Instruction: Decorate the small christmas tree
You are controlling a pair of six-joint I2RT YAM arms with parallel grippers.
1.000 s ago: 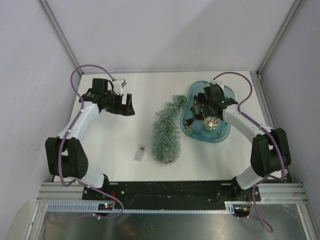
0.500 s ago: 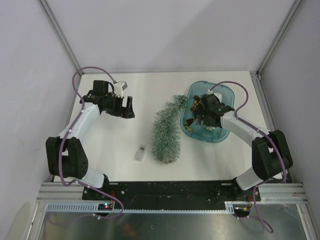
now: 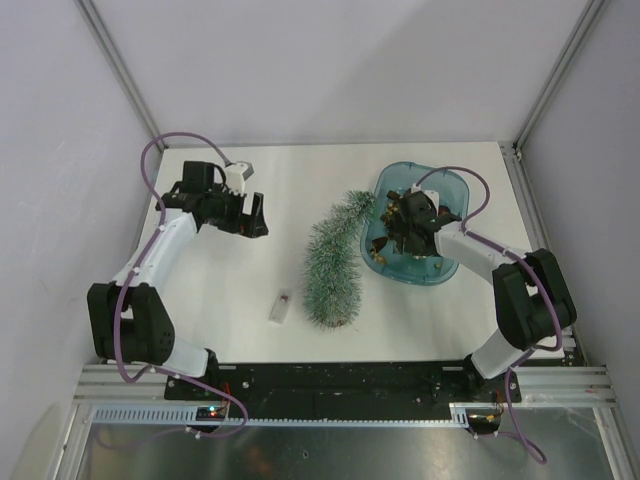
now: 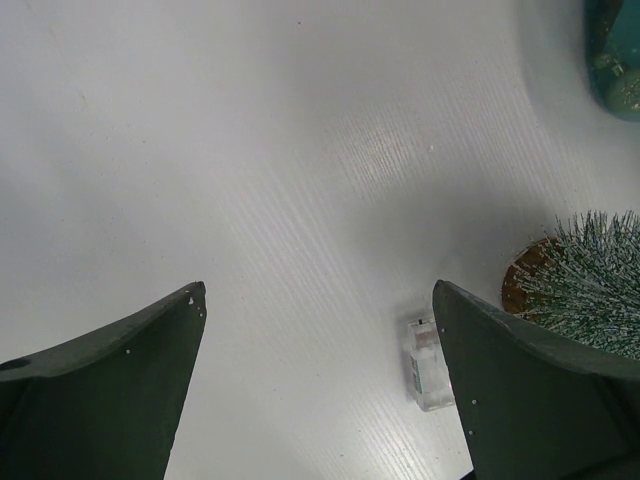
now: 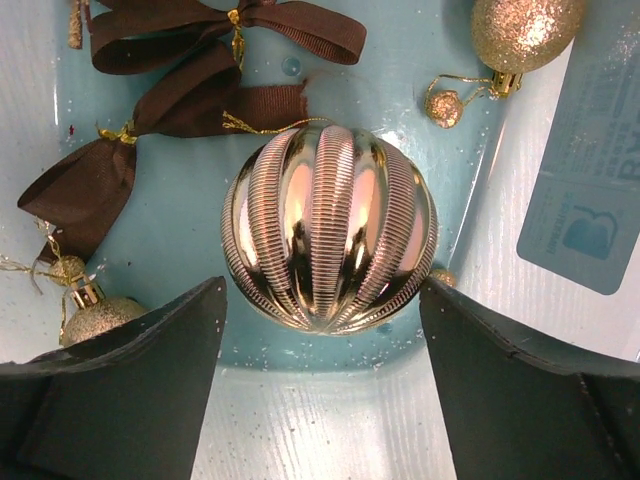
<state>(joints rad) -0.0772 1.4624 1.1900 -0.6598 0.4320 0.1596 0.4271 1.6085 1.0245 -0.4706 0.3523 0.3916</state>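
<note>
Table (image 3: pixel 225 300) | small christmas tree (image 3: pixel 335 262) lying between left fingers (image 4: pixel 110 390) and right fingers (image 5: pixel 120 390)

In the left wrist view the small christmas tree (image 4: pixel 595 282) ran off the right edge; only its base end showed. The blue tray (image 4: pixel 615 50) was cut off in the upper right corner. In the right wrist view the top edge cut a glitter ball (image 5: pixel 522 30), and a second glitter ball (image 5: pixel 100 318) at the lower left hid partly behind the fingers (image 5: pixel 110 400). From above, the clear thing (image 3: pixel 282 306) was too small to tell.
</note>
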